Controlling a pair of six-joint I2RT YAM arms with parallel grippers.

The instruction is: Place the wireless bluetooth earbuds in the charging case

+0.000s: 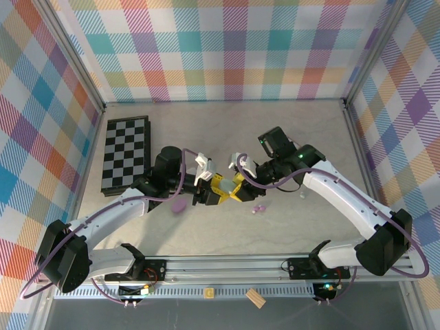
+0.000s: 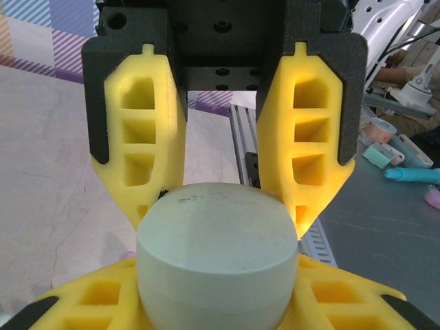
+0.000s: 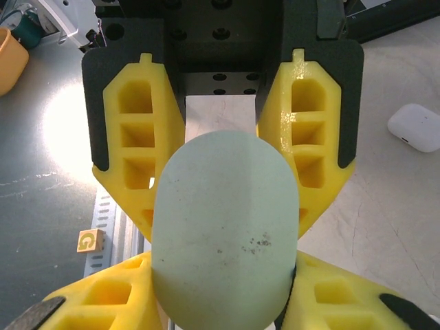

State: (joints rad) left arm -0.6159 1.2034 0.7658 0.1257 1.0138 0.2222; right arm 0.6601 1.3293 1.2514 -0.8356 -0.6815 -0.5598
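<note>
Left fingers pinch pale green case; right fingers seemingly pinch it too. Purple earbud on desk near case.

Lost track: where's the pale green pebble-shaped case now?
The pale green pebble-shaped case is mid-table in the top view, flanked by the left pincer and right pincer.

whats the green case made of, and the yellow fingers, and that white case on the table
The green case looks like hard plastic with a matte finish: smooth moulded curves, no glare, a few dark specks. The yellow fingers are probably moulded or printed plastic, also matte, with open ribbed pockets. The white case seems to be glossier plastic, judging by its soft sheen.
</note>
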